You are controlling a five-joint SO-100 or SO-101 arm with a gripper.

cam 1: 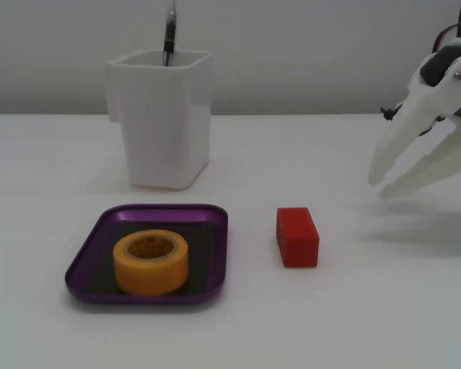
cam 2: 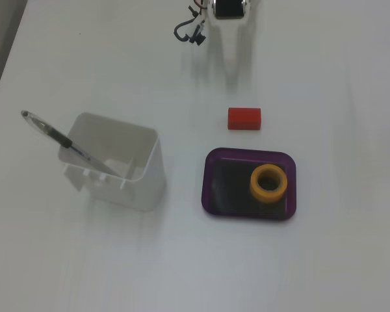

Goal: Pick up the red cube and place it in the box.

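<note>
The red cube [cam 1: 297, 236] lies on the white table just right of the purple box [cam 1: 220, 254] in a fixed view. In the other fixed view the cube [cam 2: 244, 117] lies just above the box [cam 2: 208, 182]. The box holds a yellow-orange tape roll [cam 1: 150, 261], also seen from above [cam 2: 268, 183]. My white gripper [cam 1: 384, 184] hovers to the right of the cube and above table level, well apart from it. Its fingers are spread a little and hold nothing. From above, the gripper [cam 2: 232, 65] points down toward the cube.
A tall white square cup [cam 1: 163, 115] with a pen [cam 1: 170, 34] stands behind the box; it also shows at the left from above [cam 2: 120, 162]. Loose cables [cam 2: 190, 29] hang beside the arm.
</note>
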